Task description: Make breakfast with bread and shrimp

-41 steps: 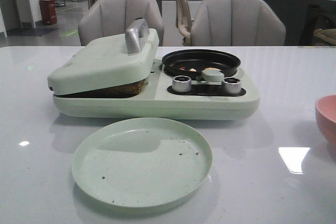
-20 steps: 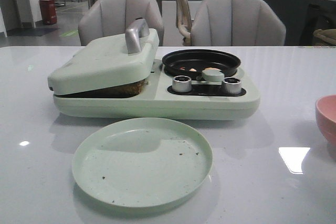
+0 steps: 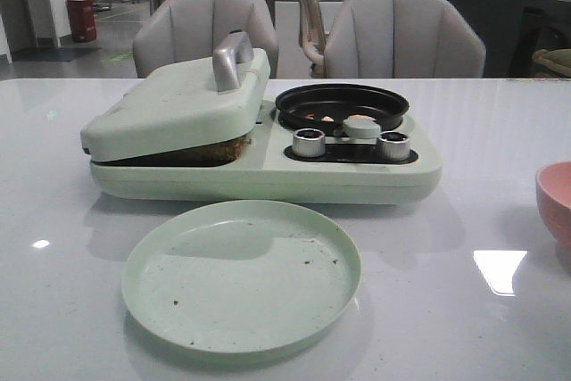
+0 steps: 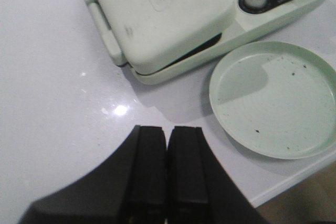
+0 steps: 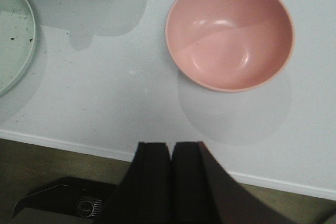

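A pale-green breakfast maker (image 3: 268, 167) stands mid-table, its lid (image 3: 178, 104) nearly closed over the bread (image 3: 210, 151), of which only a brown edge shows in the gap. Small orange-pink shrimp pieces (image 3: 319, 118) lie in the black round pan (image 3: 342, 104). An empty pale-green plate (image 3: 241, 274) lies in front. My left gripper (image 4: 168, 132) is shut and empty over the table's near left, short of the maker (image 4: 157, 24) and plate (image 4: 273, 98). My right gripper (image 5: 171, 148) is shut and empty over the table's front edge, short of the pink bowl (image 5: 229, 32).
The pink bowl (image 3: 555, 207) stands at the right edge of the table. Two metal knobs (image 3: 309, 142) sit on the maker's front, with the pan's pale-green handle between them. Two grey chairs (image 3: 401, 37) stand behind the table. The plate's rim (image 5: 16, 40) shows in the right wrist view.
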{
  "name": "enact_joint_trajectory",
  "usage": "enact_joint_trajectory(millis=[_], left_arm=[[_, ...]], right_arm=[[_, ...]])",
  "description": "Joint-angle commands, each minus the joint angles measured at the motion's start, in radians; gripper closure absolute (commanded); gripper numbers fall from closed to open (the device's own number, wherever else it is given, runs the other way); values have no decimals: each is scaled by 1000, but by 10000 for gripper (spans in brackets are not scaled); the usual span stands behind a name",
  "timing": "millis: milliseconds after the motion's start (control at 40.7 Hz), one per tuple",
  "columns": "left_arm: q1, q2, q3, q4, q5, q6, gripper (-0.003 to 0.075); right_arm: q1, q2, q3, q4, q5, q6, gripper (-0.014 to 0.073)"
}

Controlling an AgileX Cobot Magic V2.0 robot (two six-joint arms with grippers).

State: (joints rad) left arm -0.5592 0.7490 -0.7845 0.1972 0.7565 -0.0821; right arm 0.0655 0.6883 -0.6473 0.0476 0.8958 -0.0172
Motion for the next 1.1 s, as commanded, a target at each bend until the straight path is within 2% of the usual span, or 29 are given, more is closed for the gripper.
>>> enact_joint_trajectory(millis=[0, 98, 221, 565, 737, 859, 1080], left_arm=[[27, -58, -26, 29, -67, -9, 619], [74, -113, -16, 29, -103, -9, 619], [140, -185, 58, 29, -245, -9, 619], [302, -421, 479, -47, -688, -9, 619], [372, -544, 631, -122, -767, -9, 619], [418, -613, 700, -148, -774, -9, 619], [445, -718, 789, -148, -804, -9, 619]], right_arm=[[3, -4, -26, -6, -58, 0, 559], [3, -4, -26, -6, -58, 0, 559], [3, -4, -26, -6, -58, 0, 559], [3, -4, -26, -6, -58, 0, 559], [3, -4, -26, -6, -58, 0, 559], [3, -4, -26, -6, -58, 0, 559], [3, -4, -26, -6, -58, 0, 559]])
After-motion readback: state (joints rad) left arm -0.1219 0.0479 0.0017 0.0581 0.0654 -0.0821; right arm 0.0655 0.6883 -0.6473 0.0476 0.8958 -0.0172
